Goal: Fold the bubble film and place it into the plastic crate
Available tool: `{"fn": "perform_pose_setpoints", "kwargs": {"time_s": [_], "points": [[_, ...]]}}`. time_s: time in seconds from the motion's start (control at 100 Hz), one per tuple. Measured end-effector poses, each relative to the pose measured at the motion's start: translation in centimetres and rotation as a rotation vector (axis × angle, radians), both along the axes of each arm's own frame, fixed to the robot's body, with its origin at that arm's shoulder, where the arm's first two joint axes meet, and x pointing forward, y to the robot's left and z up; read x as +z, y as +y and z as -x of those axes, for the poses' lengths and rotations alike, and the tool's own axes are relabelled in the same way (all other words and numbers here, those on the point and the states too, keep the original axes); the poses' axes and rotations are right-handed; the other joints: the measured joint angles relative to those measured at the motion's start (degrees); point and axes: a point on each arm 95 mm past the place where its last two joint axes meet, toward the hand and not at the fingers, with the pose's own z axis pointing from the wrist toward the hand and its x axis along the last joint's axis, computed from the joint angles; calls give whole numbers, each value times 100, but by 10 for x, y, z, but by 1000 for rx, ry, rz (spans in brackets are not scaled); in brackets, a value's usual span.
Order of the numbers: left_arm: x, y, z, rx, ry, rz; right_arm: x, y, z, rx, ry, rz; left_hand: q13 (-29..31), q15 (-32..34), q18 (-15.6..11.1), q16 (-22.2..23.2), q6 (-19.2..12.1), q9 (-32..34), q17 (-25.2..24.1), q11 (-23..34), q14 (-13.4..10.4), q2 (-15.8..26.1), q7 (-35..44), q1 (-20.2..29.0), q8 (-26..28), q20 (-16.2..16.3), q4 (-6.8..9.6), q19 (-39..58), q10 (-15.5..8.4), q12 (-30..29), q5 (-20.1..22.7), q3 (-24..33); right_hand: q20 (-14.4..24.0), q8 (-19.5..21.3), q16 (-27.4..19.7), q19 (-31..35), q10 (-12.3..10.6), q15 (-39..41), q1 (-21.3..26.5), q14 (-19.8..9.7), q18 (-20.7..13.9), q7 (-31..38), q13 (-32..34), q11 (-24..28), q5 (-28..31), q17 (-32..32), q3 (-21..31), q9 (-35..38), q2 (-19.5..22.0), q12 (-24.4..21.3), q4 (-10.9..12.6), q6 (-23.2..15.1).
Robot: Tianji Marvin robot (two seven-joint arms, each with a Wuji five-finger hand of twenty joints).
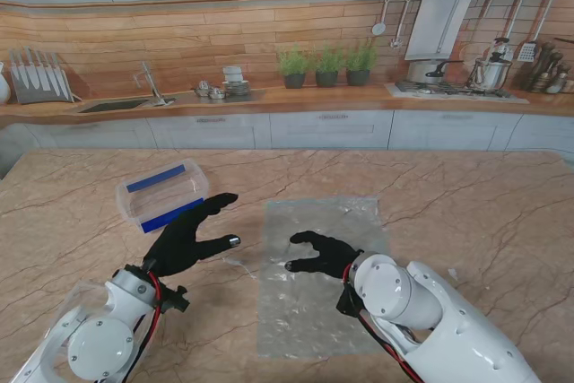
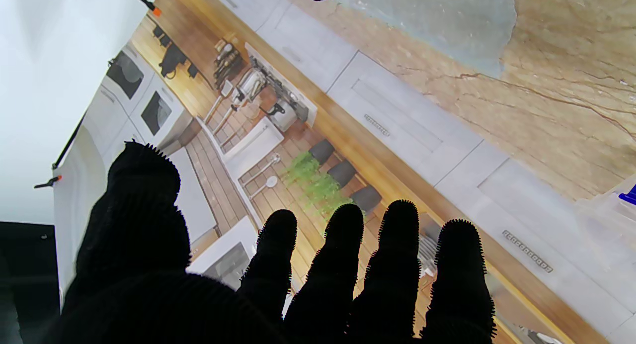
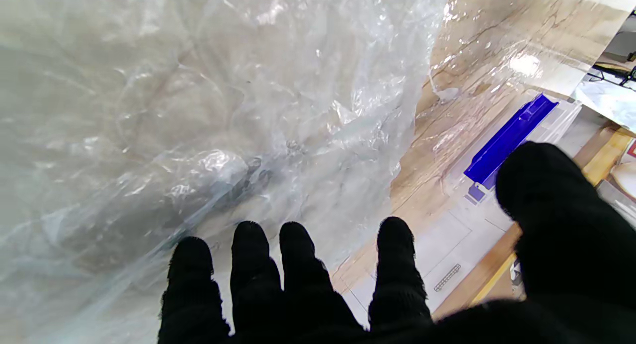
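Looking down from the stand, you have the bubble film (image 1: 318,275) lying flat on the marble surface (image 1: 484,213), its long axis running from you toward twelve o'clock, the far edge squared off near the middle of the surface and the near edge close to the right arm. The plastic crate (image 1: 162,195) sits at about ten o'clock from the film, apart from it, blue handles showing, long axis skewed toward two o'clock. Your left hand (image 1: 190,238) hovers between crate and film with its fingers spread and holding nothing. Your right hand (image 1: 321,254) is over the film's middle, fingers curled loosely and apart, nothing held; whether they touch the sheet you cannot tell from here. Bare surface lies open at three o'clock and beyond the film's far edge.

The left wrist view gives you what the stand cannot: the left hand (image 2: 278,279) is tilted up toward the kitchen backdrop, its fingers (image 2: 343,264) straight and separated, with only a corner of the film (image 2: 437,21) and a sliver of the crate (image 2: 628,195) at the frame's margins.

The right wrist view shows the film (image 3: 198,110) crinkled and glossy close in front of the right hand (image 3: 348,294), whose fingers (image 3: 298,254) are released, and the crate (image 3: 507,135) beyond the film's side edge.
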Motion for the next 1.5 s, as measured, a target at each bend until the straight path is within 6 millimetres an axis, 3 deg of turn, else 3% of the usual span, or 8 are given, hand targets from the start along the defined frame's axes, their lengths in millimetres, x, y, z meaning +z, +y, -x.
{"fn": "perform_pose_setpoints", "kwargs": {"time_s": [0.4, 0.51, 0.89, 1.11, 1.21, 1.28, 1.41, 1.5], "points": [[-1, 1, 1, 2, 8, 21, 1, 12, 12, 18, 19, -43, 0, 2, -10, 0, 0, 2, -1, 0, 27, 0, -1, 19, -41, -49, 0, 28, 0, 0, 0, -1, 60, -2, 0, 0, 10, 40, 0, -2, -3, -143, -58, 0, -1, -1, 0, -60, 1, 1, 0, 105], [-1, -2, 1, -23, 37, 50, -2, 12, 17, 41, -24, -84, 0, 46, -34, 0, 0, 2, -2, 0, 48, 0, -1, 15, -41, -60, 0, 28, 1, 0, 0, -1, 333, -2, 0, 619, 52, 40, 0, -42, 153, -144, -58, 0, -1, 187, 0, -60, 0, 1, 0, 112], [-2, -9, -1, -42, 49, 24, -1, 6, 18, 127, -48, -109, 0, 56, -40, 0, 0, 2, -3, 0, 49, 0, -1, 15, -41, -118, 0, 31, 1, 0, 0, -1, 478, -2, 0, 1034, 34, -1, 0, -188, 345, -211, -53, 0, -1, 399, 0, -60, 1, 1, 0, 112], [-4, -11, -2, -41, 42, 39, 4, 5, 16, 177, -196, -117, 0, 150, -463, 0, 0, 2, -5, 0, 49, 0, -2, 76, -42, -240, 0, 160, 45, 0, 0, -1, 478, 5, 0, 1034, -36, -76, 0, -306, 17, -80, -51, 47, -1, 354, 0, 65, -3, 1, 0, 108], [-4, -14, -4, -14, 7, 65, 9, 3, 12, 189, -279, -108, 1, 237, -432, 0, 0, 2, -9, 0, 50, 0, -2, 155, -42, -264, 0, 422, 146, 0, 87, -1, 478, 46, 0, 1034, -46, -78, 0, -319, -53, 80, -42, 49, -1, 354, 6, 121, -5, 1, 0, 101], [-3, -17, -7, 3, -23, 57, 12, 2, 10, 196, -318, -89, 1, 309, -116, 0, 0, 74, 6, 79, 50, 0, -2, 155, -38, -264, 0, 799, 137, 0, 200, -1, 478, 66, 0, 1034, -47, -84, 0, -334, -60, 145, 18, 49, -1, 361, 6, 132, -6, 1, 0, 96], [-5, -26, -18, 17, -40, 28, 18, -1, 5, 192, -366, -69, 158, 646, 16, 336, 0, 169, 139, 285, 50, 0, 119, 170, 153, 272, 0, 1661, 72, 62, 456, 2, 475, 171, 0, 1034, -47, -66, 0, -344, -62, 440, 131, 156, 129, 478, 10, 182, -108, 17, 0, 98], [-3, -30, -31, 11, 6, -10, 23, -6, -3, 198, -478, -16, 421, 1686, 25, 1212, 49, 531, 339, 867, 50, 0, 133, 215, 171, 742, 0, 2322, 63, 632, 462, 70, 531, 577, 196, 1399, -44, 199, 55, -308, -45, 629, 564, 434, 480, 858, 22, 424, -251, 169, 0, 183]]}}
